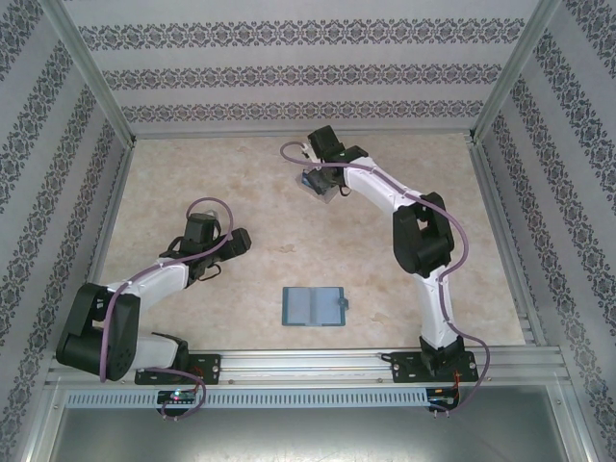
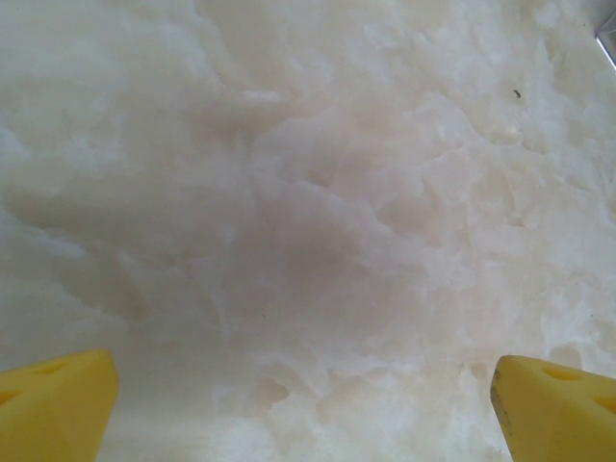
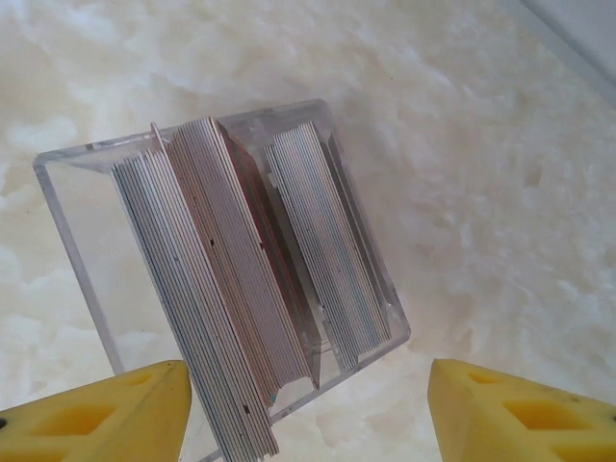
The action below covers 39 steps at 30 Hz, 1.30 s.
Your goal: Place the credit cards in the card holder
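While the right gripper (image 3: 313,423) hangs near the middle of the desk's (image 1: 192,192) far edge, we see its yellow fingers (image 3: 106,414) partly open, holding nothing. Just below it sits a clear box (image 3: 77,221), and in it the cards (image 3: 241,289) stand on edge in several tight stacks, grey with a dark red stripe showing here and there. In the wrist view the box lies between the two fingertips, nearer the left-hand one, which overlaps its corner; the other tip is apart from it. We cannot tell whether any finger touches the box.

The wallet (image 1: 314,306) lies opened flat near the middle of the desk's near edge, between the two arm bases, its snap tab sticking out to the right. It is well apart from the box and the right gripper, with bare desk between them.

The left gripper (image 2: 308,404) is over bare desk left of the middle, its fingers wide apart and also empty. From it, the wallet lies toward the near edge and to the right.
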Available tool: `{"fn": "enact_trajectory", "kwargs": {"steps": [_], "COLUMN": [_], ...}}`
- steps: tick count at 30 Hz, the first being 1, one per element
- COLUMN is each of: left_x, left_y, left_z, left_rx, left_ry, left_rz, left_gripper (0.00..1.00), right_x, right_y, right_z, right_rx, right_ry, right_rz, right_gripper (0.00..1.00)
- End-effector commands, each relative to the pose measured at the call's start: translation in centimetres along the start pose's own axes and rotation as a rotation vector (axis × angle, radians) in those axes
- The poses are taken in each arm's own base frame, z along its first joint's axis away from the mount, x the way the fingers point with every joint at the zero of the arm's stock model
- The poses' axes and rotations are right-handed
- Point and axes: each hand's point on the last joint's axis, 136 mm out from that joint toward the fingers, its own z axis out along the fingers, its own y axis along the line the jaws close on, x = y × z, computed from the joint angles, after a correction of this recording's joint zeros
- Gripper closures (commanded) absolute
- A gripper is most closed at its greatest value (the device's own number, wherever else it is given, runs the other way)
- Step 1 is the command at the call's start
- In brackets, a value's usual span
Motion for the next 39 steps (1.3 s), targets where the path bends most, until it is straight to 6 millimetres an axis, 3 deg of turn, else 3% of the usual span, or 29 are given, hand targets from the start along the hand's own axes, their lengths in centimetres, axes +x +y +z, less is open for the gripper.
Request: {"fn": "enact_trajectory", "kwargs": {"steps": [1, 5, 13, 29, 39], "left_x": [-0.7, -0.6, -0.4, -0.6, -0.3], "left_y": [-0.4, -1.0, -1.0, -1.0, -1.0], "left_z": [0.2, 0.3, 0.5, 0.3, 0.6], "left_rx": [0.017, 0.042, 0.043, 0.042, 0.041], "left_ry": [-0.018, -0.001, 0.011, 0.001, 0.025], "left_rz": [0.018, 0.021, 0.024, 0.02, 0.022], "left_gripper": [0.0, 0.0, 0.0, 0.0, 0.0], "right_x": [0.1, 0.5, 1.9, -1.0, -1.0], "right_y": [-0.7, 1.1, 0.1, -1.6, -1.2], "right_z": [0.4, 1.3, 2.5, -0.7, -1.0], "right_rx": [0.038, -0.062, -0.038, 0.039, 0.055], "right_ry": [0.03, 0.042, 0.097, -0.01, -0.012], "right_rz": [-0.031, -0.076, -0.109, -0.113, -0.152], "right_gripper": [0.36, 0.36, 0.35, 0.44, 0.52]}}
